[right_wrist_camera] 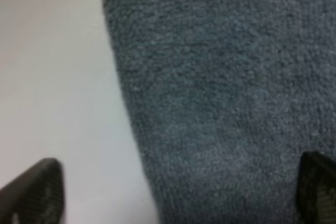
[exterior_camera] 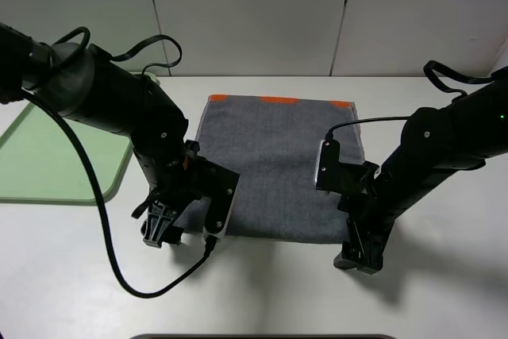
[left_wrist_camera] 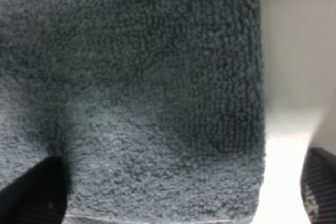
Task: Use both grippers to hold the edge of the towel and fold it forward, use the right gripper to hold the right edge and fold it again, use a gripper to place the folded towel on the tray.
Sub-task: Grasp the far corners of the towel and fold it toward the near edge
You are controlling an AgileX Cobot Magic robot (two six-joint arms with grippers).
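Note:
The dark grey towel (exterior_camera: 274,168) lies flat in the middle of the white table, with an orange band along its far edge. My left gripper (exterior_camera: 161,230) points down at the towel's near left corner. In the left wrist view it (left_wrist_camera: 178,198) is open, one fingertip (left_wrist_camera: 34,195) over the cloth and the other (left_wrist_camera: 320,182) over bare table, with the pale hem (left_wrist_camera: 157,217) between them. My right gripper (exterior_camera: 359,254) is at the near right corner. It (right_wrist_camera: 173,192) is open and straddles the towel's near edge. The pale green tray (exterior_camera: 48,160) sits far left.
The white table (exterior_camera: 262,291) stretches in front of the towel. A black cable (exterior_camera: 103,220) from the left arm loops over the table near the front left. A white wall stands behind. The left arm partly overhangs the tray's right end.

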